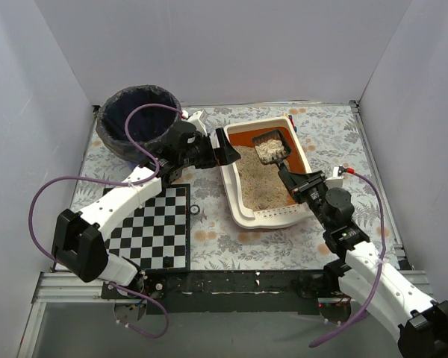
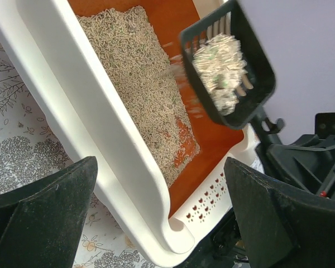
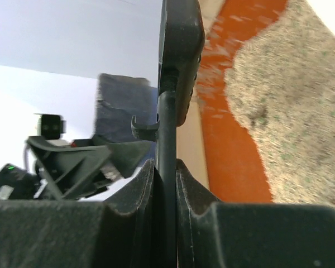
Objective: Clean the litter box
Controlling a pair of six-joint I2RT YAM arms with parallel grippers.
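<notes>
The cream-white litter box (image 1: 231, 191) lies mid-table, with an orange floor and beige litter (image 1: 260, 179). My right gripper (image 1: 293, 181) is shut on the handle of a black slotted scoop (image 1: 272, 147). It holds the scoop above the box's far end, loaded with clumped litter. In the right wrist view the handle (image 3: 166, 134) is pinched between the jaws of the right gripper (image 3: 166, 184). My left gripper (image 1: 222, 153) is open above the box's left rim. In the left wrist view the left gripper (image 2: 162, 218) has the rim (image 2: 100, 128) below its empty fingers (image 2: 39, 212). The scoop (image 2: 229, 67) sheds blurred grains.
A round blue bin with a dark bag (image 1: 140, 119) stands at the far left, behind my left arm. A black-and-white checkerboard mat (image 1: 153, 227) lies at the near left. Grey walls enclose the floral-patterned table (image 1: 336, 142).
</notes>
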